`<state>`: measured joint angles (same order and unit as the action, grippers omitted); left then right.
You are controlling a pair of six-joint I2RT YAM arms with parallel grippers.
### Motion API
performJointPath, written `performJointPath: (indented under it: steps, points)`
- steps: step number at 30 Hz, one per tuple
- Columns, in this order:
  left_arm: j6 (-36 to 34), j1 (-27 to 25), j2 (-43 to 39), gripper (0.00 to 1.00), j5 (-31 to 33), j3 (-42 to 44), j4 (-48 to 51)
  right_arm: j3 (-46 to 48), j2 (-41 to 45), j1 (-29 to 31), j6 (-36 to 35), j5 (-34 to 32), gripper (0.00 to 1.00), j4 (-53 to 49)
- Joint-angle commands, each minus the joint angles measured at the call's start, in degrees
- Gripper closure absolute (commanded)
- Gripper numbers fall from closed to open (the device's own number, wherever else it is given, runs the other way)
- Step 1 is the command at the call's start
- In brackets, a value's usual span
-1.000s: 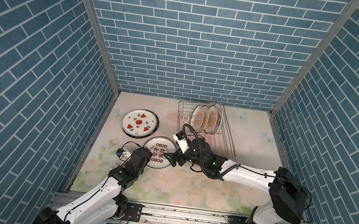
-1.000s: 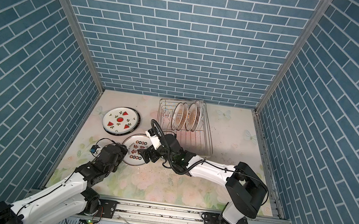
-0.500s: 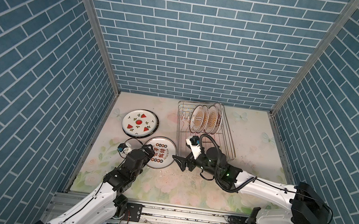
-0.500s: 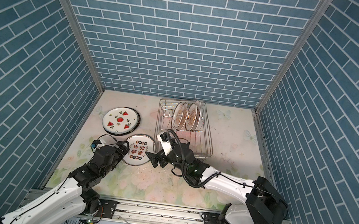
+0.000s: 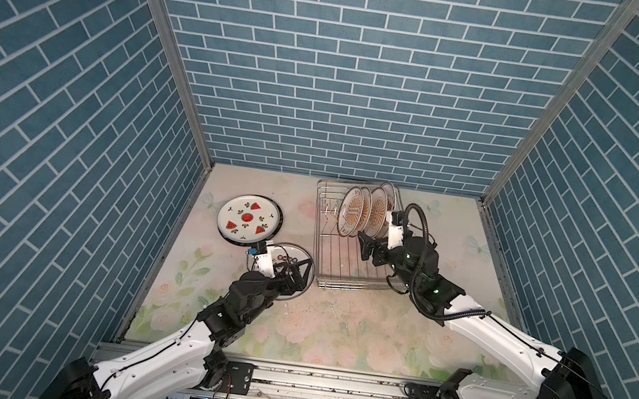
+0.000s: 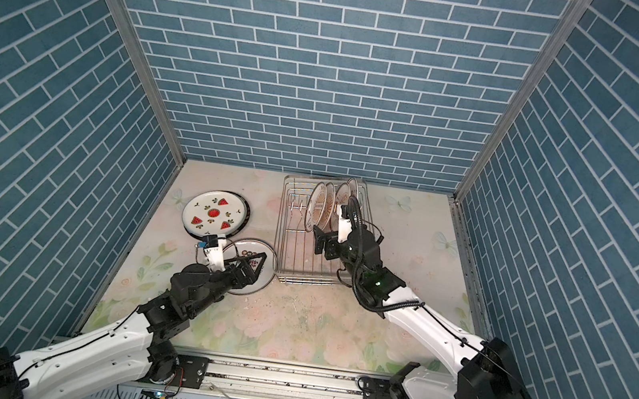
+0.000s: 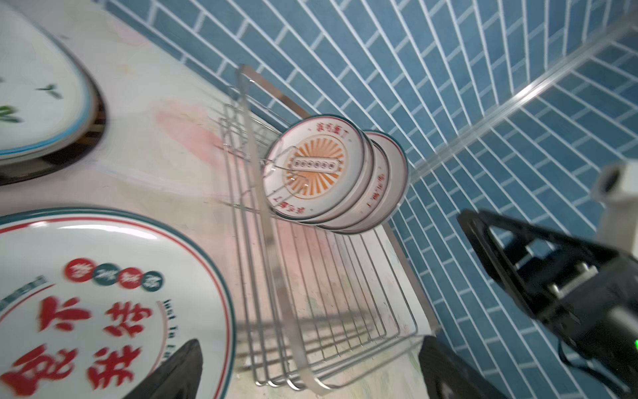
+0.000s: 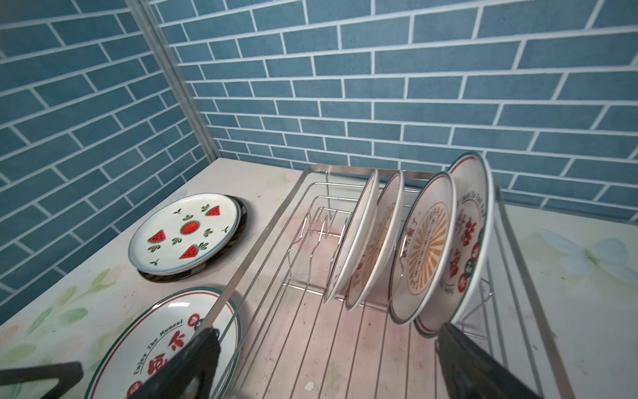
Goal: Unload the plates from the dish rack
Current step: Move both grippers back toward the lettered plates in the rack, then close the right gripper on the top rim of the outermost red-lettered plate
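The wire dish rack (image 5: 352, 286) (image 6: 299, 278) stands at the back, with several plates (image 5: 366, 215) (image 6: 325, 209) (image 8: 428, 248) upright on its prongs. My right gripper (image 5: 366, 246) (image 8: 328, 366) hangs open over the rack's bare floor, just before those plates and holding nothing. A red-lettered plate (image 5: 290, 252) (image 7: 103, 293) lies flat left of the rack. My left gripper (image 5: 296, 268) (image 7: 310, 376) hovers open over its right edge and the rack's near corner. The watermelon plate (image 5: 248, 220) (image 8: 186, 235) rests on a dark-rimmed plate (image 8: 241, 221).
The blue brick walls close in on three sides. The metal rail (image 5: 306, 379) runs along the front. The floral table top (image 5: 334, 328) in front of the rack carries nothing but crumbs. The two grippers are about a plate's width apart.
My right gripper has left the lettered plate on the table and swung back and right over the rack. The left gripper has moved forward and right over that plate.
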<state>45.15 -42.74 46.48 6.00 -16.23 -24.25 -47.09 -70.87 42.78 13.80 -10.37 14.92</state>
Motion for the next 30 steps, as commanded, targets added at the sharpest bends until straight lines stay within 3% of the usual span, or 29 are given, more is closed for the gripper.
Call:
performJointPath:
  steps: [1, 4, 9, 15, 18, 23, 25, 27, 30]
  points:
    - [-8.09, -1.91, 5.87, 0.0, -5.21, -4.54, -9.69, -6.0, -0.96, -2.53, 0.68, -1.47, 0.01, -8.78]
    - [-9.4, -2.08, 13.8, 0.0, -13.36, -7.48, -18.06, -10.38, -3.51, -6.35, 1.72, -1.58, 0.03, -13.28]
    - [-9.34, -2.7, 23.26, 0.0, -16.69, -15.2, -18.06, -16.25, -7.69, -11.48, 2.2, 0.27, 0.1, -16.58]
    - [-7.65, -3.49, 28.52, 0.0, -12.68, -20.33, -16.63, -25.15, -15.99, -15.0, 1.0, 4.39, 0.28, -21.7]
    - [-7.58, -3.49, 29.86, 0.0, -11.06, -21.7, -16.72, -29.11, -20.31, -15.64, -0.25, 4.31, 0.3, -23.22]
    - [-7.77, -3.58, 31.35, 0.0, -10.79, -21.42, -19.3, -34.65, -25.82, -15.76, -1.03, -0.93, 0.36, -25.6]
    - [-6.65, -3.58, 32.06, 0.0, -11.05, -20.14, -22.13, -36.87, -27.86, -15.8, -1.15, -1.91, 0.43, -27.06]
    - [-5.74, -3.66, 32.99, 0.0, -11.69, -19.22, -24.12, -37.85, -29.15, -15.85, -1.08, -2.25, 0.57, -26.81]
    - [-4.65, -3.67, 34.57, 0.0, -12.82, -18.5, -26.28, -38.85, -30.65, -15.72, -0.32, -2.93, 0.6, -26.19]
